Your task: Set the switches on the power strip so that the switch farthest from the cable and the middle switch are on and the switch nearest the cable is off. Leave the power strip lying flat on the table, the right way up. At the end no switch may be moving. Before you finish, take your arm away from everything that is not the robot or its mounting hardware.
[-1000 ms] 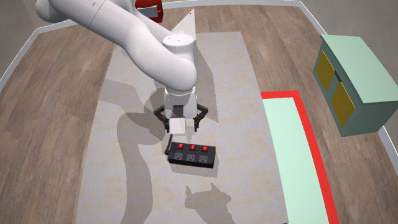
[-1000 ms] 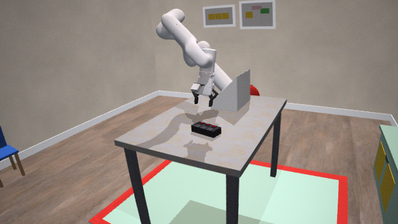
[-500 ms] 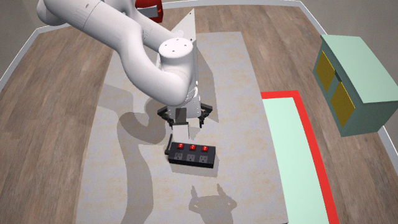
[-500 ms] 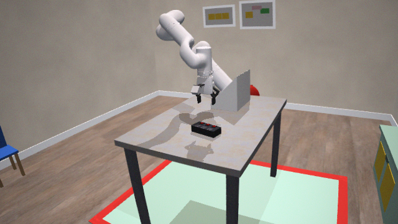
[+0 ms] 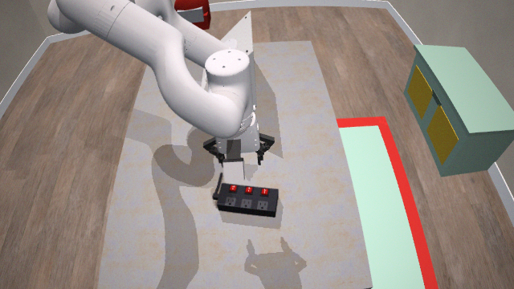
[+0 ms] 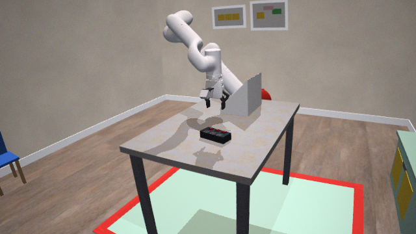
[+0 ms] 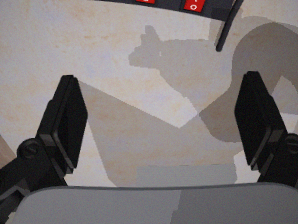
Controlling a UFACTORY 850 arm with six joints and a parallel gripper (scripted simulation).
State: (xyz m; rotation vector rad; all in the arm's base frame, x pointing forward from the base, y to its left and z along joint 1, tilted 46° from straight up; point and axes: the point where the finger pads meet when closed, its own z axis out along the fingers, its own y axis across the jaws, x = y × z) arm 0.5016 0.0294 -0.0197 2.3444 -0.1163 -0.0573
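We are hovering the claw (image 5: 239, 160) above the bench (image 6: 156, 136) with its two dark fingers spread as wide as they go and nothing pinched between them. The power strip (image 5: 247, 205) is lying flat and the right way up near the middle of the bench, somewhat toward the near edge as the exterior view shows it, and it is sitting apart from the claw, which is hanging over bare surface on the side of the strip toward the far edge. Along the strip's top face three red switches (image 5: 248, 190) are sitting in a row with a row of sockets beside them, and the short black cable (image 5: 218, 186) is sticking out from one end, pointing toward the far edge. In the wrist view the switch row is showing at the top of the frame, with the cable off to the right; we cannot tell from any view which way each rocker is tipped. A grey wedge-shaped block (image 6: 245, 97) is standing near the far edge, behind the arm (image 6: 198, 52). The claw's shadow is falling on the bench between the strip and the near edge.
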